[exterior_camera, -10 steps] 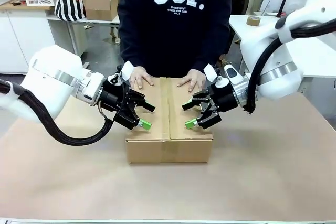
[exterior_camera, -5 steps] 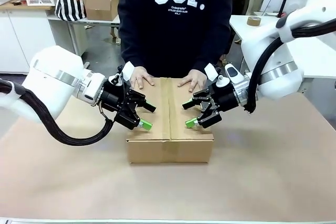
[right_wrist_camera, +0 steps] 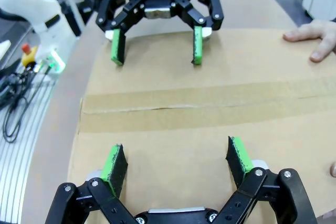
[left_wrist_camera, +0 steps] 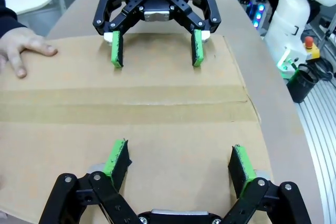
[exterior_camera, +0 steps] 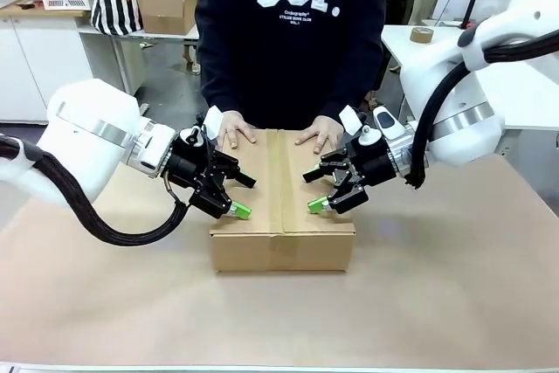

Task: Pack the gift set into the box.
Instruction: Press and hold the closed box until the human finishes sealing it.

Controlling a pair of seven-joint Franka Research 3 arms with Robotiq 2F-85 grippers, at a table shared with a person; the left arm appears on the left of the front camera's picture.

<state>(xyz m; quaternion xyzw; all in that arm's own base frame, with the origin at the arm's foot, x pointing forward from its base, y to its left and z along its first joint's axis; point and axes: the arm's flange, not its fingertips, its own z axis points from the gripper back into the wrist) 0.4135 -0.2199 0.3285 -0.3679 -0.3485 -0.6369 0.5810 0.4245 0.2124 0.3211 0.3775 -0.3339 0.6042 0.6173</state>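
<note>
Over the closed box [exterior_camera: 281, 249] at the middle of the counter [exterior_camera: 437, 290], the left tool [exterior_camera: 243, 195] and right tool [exterior_camera: 312, 191] face each other, both spread wide and holding nothing. Its flaps are shut along a taped seam, and a person's hands [exterior_camera: 234, 131] lie flat on its far edge.

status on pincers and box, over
Left pincer open, right pincer open, both above lid. Wide shallow brown cardboard carton closed. Person's hands flat on its far edge.
</note>
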